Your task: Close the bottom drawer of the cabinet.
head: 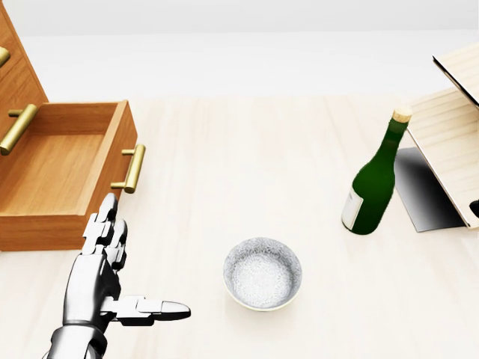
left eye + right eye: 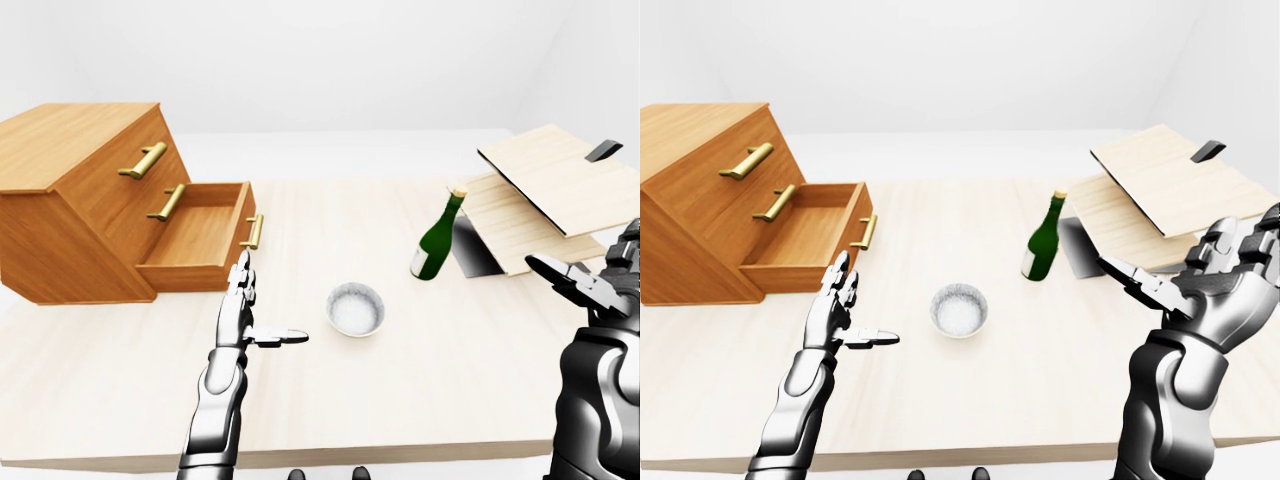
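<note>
A wooden cabinet (image 2: 70,200) stands at the left of the table. Its bottom drawer (image 1: 60,172) is pulled out and shows an empty inside, with a brass handle (image 1: 131,169) on its front panel. My left hand (image 1: 127,258) is open, fingers straight and thumb spread. It hovers just below the drawer's front corner, apart from it. In the right-eye view my right hand (image 2: 1185,260) is raised at the right edge, open, with nothing in it.
A pale bowl (image 1: 263,273) sits right of my left hand. A green bottle (image 1: 372,183) stands farther right, beside leaning light wooden boards (image 2: 555,185). The table's near edge (image 2: 400,452) runs along the bottom of the eye views.
</note>
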{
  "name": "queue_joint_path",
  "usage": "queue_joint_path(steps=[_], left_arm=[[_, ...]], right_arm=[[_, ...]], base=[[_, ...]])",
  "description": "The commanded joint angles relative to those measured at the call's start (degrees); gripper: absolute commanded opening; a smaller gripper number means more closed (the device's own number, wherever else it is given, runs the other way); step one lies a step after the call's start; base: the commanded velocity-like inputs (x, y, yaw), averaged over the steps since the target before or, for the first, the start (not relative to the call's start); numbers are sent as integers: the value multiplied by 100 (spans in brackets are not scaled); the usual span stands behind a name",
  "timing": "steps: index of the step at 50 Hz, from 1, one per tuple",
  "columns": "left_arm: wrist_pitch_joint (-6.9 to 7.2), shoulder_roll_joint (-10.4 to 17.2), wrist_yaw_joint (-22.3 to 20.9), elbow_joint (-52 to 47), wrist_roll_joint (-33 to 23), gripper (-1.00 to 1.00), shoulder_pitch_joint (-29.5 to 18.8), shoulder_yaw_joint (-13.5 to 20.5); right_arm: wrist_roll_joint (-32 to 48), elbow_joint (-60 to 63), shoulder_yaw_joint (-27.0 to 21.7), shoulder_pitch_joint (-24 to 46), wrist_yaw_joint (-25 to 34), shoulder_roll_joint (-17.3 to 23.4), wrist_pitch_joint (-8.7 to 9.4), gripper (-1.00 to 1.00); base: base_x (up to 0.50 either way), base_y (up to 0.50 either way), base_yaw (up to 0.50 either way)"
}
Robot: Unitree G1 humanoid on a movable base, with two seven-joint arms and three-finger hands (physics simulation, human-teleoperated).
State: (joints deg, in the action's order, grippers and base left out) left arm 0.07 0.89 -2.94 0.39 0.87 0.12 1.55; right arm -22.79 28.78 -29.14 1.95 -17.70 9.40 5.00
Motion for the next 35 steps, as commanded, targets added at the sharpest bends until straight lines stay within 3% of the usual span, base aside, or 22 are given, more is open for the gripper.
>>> queue_joint_path(steps=[1,6,17,21,22,25,28,30,35], left_arm=[[8,4,6,15,-8,100,-24,5],[58,-4,5,-84,-21,100,20,-17],[-35,-1,17,110,-24,100,-63,-3],[-214,70,183,896,-70,100,-584,130],[-321,121,196,1262,-25,100,-827,203],[-411,207,294,1720,-37,100,-1208,250],[-396,290,361,2142,-17,100,-1692,282],[-507,337,388,2628,45,100,-2040,328],[-507,387,461,2969,-10,100,-2350,273]], right_arm=[[-17,-15,7,20,23,23,0,100],[-30,-14,-9,25,29,26,0,100],[83,-30,-11,13,1,18,0,100],[87,-24,9,8,34,11,0,100],[85,-13,13,8,44,13,0,100],[98,-39,36,19,62,7,0,100],[87,-13,33,9,73,1,0,100],[97,-114,44,-22,146,-42,0,100],[25,9,26,4,94,8,0,100]], base=[[25,0,0],[24,0,0],[10,0,0],[0,0,0],[0,0,0],[0,0,0],[0,0,0],[0,0,0],[0,0,0]])
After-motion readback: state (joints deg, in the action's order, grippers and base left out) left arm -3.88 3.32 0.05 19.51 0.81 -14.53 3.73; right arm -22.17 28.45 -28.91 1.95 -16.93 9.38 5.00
